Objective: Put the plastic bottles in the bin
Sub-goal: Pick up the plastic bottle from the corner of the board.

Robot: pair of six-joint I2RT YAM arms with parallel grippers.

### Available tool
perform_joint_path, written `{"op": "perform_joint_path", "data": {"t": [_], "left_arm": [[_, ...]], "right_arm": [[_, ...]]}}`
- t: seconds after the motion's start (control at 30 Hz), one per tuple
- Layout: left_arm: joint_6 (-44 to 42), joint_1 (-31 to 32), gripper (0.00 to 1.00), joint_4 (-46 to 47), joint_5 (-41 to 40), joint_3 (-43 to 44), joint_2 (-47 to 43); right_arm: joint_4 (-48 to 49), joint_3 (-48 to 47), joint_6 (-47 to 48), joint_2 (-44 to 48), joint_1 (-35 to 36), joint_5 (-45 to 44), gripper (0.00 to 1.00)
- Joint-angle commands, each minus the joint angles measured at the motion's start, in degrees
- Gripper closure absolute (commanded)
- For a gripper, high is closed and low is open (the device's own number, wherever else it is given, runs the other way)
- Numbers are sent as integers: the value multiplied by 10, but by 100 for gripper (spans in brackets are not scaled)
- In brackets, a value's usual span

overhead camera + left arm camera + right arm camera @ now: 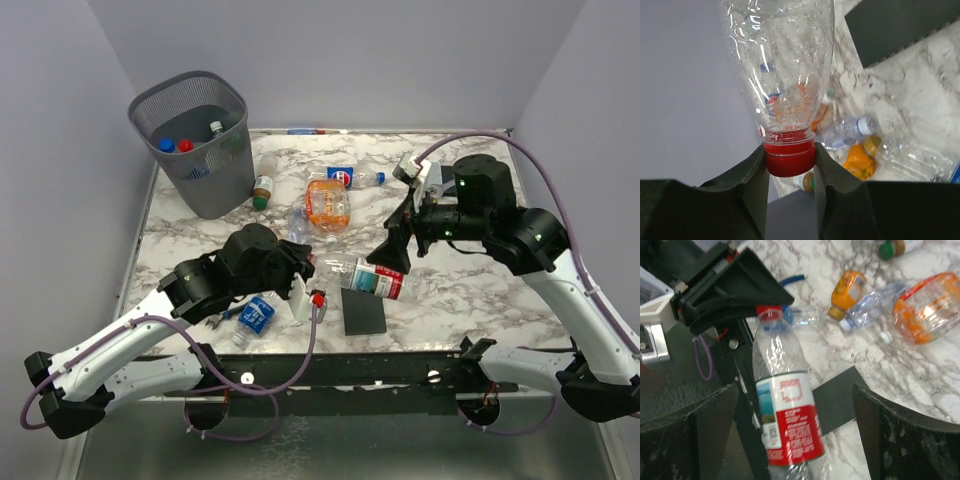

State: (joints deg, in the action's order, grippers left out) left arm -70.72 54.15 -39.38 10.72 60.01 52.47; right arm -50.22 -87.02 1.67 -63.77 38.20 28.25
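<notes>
My left gripper (pixel 305 290) is shut on the red cap (pixel 790 160) of a clear plastic bottle (pixel 365 278) with a red and white label. The bottle's body (pixel 782 65) points away from the left fingers towards the right arm. My right gripper (pixel 395 250) is open, and its fingers (pixel 910 440) stand wide on either side of the labelled body (pixel 787 425) without touching it. The dark grey mesh bin (pixel 215 185) stands at the far left corner with several bottles inside.
A flat black slab (pixel 362 310) lies under the held bottle. An orange bottle (pixel 328 203), a blue-labelled clear bottle (pixel 345 178), a green-capped bottle (pixel 263 187) and a small clear bottle (pixel 297 228) lie mid-table. A blue-labelled bottle (pixel 257 315) lies by my left arm.
</notes>
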Motion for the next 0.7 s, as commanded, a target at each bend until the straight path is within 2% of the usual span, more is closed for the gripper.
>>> {"op": "perform_joint_path", "data": {"t": [0.0,0.27,0.47,0.67], "left_arm": [[-115,3,100,-16,-110,-34,-25],[-203,3,100,40,-159,-39,-51],[-216,3,100,46,-149,-13,-47],[-213,3,100,47,-132,4,-43]], "right_arm": [[-40,43,14,-23,6,43,1],[7,99,-15,-56,17,47,3],[53,128,-37,-60,47,-3,4],[73,150,-30,-55,59,-5,7]]}}
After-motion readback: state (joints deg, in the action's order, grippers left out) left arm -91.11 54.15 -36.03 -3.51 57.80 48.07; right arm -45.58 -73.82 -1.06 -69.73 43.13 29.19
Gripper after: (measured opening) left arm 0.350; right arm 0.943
